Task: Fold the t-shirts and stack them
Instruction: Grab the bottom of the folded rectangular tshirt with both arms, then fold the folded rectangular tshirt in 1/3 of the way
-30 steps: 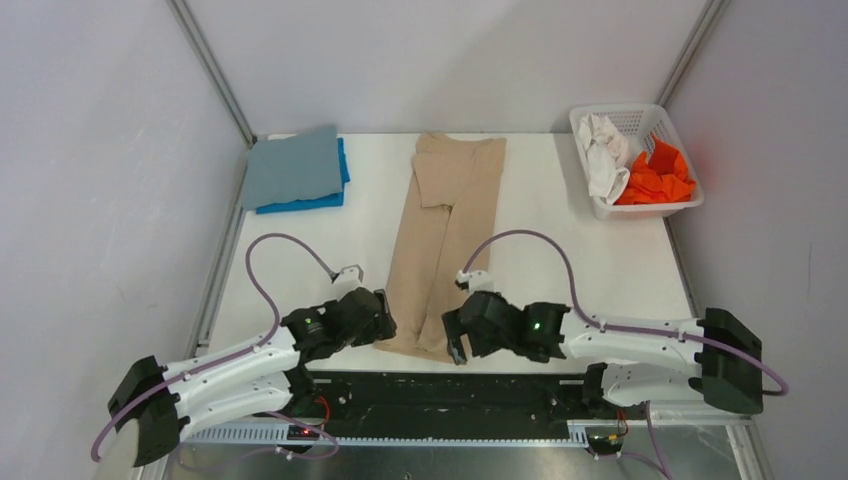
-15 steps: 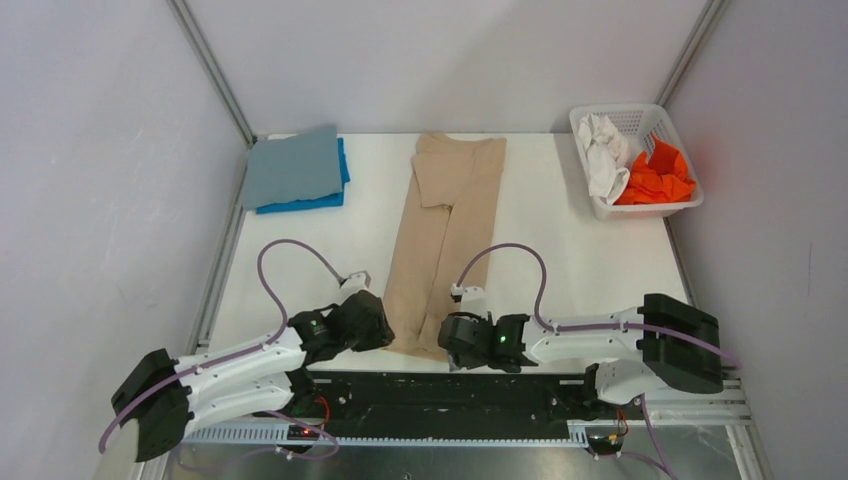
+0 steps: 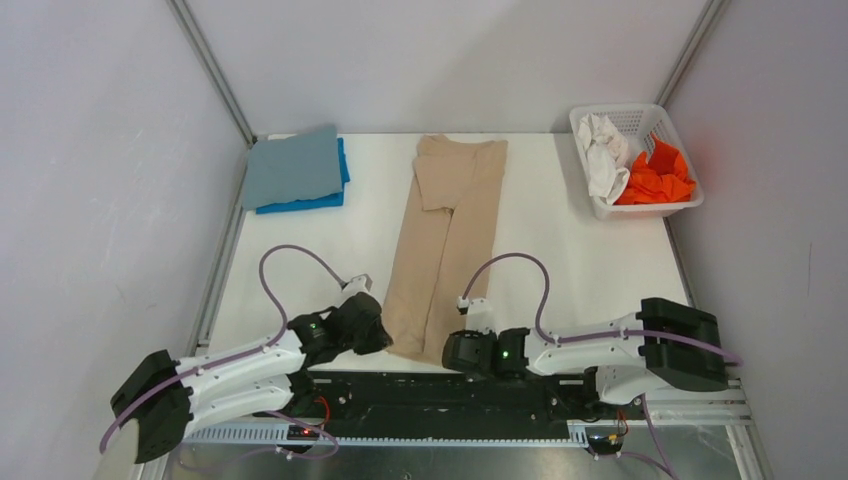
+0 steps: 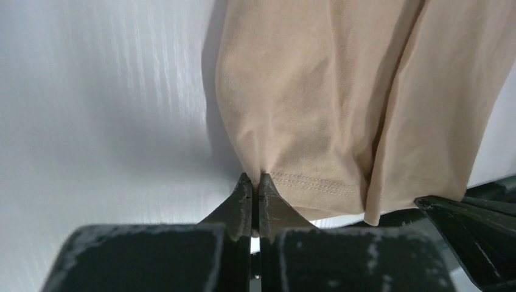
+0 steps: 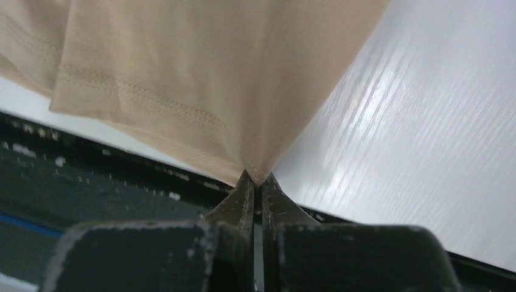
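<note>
A tan t-shirt (image 3: 445,240) lies as a long narrow strip down the middle of the white table, its hem at the near edge. My left gripper (image 3: 385,338) is shut on the hem's left corner (image 4: 258,173), the cloth puckered between the tips. My right gripper (image 3: 447,352) is shut on the hem's right corner (image 5: 255,173). A folded grey-blue t-shirt (image 3: 293,165) rests on a folded bright blue t-shirt (image 3: 322,202) at the back left. A white t-shirt (image 3: 603,152) and an orange t-shirt (image 3: 655,178) lie crumpled in the basket.
The white lattice basket (image 3: 643,117) stands at the back right corner. A black rail (image 3: 450,392) runs along the table's near edge, just below both grippers. Grey walls close in the table on three sides.
Both grippers came down to the near hem of the tan t-shirt and went from open to shut on its two corners. The right arm pulled back toward the near edge.
</note>
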`<state>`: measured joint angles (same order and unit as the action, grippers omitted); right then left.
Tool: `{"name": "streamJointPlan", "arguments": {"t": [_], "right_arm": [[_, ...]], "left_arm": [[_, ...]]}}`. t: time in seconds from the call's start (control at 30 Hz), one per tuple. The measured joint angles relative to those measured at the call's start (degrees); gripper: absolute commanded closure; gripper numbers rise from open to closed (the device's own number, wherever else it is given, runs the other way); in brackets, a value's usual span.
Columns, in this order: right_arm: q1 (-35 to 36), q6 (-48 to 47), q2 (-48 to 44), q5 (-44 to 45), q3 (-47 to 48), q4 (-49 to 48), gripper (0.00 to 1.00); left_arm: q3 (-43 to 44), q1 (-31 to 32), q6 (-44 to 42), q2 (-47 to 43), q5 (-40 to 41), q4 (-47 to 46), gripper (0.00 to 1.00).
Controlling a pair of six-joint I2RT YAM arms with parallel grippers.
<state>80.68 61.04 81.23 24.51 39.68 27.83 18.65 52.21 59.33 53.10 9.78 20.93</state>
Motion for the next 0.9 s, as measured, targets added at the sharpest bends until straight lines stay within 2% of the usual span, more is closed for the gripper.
{"name": "streamJointPlan", "arguments": {"t": [0.27,0.47,0.63,0.9], "right_arm": [[7.8,0.5,-4.1,-0.7,-2.8,-0.2,1.0],[7.0,-0.5,-8.2,-1.0,-3.3,0.0,1.0],[0.8,-4.5,-16.1,-1.3,-3.3,-0.4,1.0],[-17.9,-14.8,-20.8,-5.7,-3.1,-3.7,1.0]], "left_arm": [[-6.6,2.3,1.2,-14.4,-5.0,2.3,1.0],[-5.5,2.6,0.7,-20.5,-5.0,5.2,1.0],[2.8,2.6,-1.1,-15.4,-1.2,5.2,1.0],[17.7,-4.0,-8.4,2.6,0.3,-1.6,1.0]]}}
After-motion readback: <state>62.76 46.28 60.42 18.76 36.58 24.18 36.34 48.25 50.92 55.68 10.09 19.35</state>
